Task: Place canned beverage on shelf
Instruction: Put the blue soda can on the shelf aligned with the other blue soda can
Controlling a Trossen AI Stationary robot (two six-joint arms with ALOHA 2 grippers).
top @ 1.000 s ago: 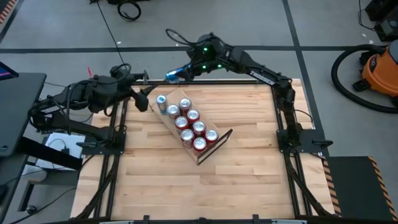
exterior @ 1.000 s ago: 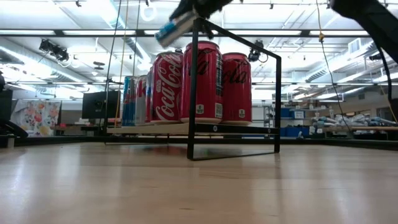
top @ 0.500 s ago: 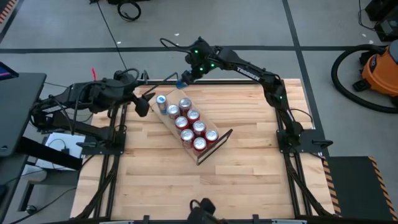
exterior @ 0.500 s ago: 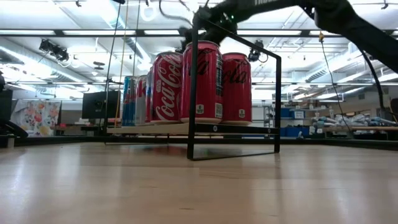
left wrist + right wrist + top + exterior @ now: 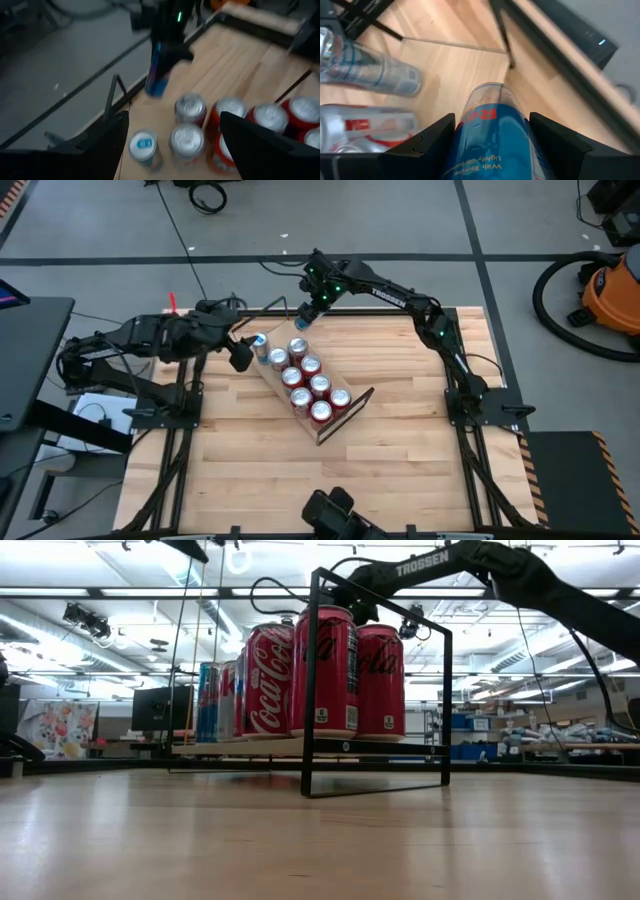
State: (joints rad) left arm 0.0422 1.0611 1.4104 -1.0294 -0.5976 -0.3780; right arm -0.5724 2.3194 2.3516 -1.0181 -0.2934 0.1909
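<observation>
Above the shelf's far end, the right tool has arrived with its blue can.

Occupying the middle of the high view: a light butcher-block wooden table with black metal framing along its left and right edges. Lying diagonally on it, from upper left toward centre: a long light-wood plank shelf with thin black wire frames at its short ends, one frame standing at lower right. Standing upright on the plank in two rows: red soda cans with silver tops, plus one slim blue-and-silver can at the upper-left end. Showing in the low view at centre: the shelf's wire frame resting on the tabletop, red cans crowding just behind it.
</observation>
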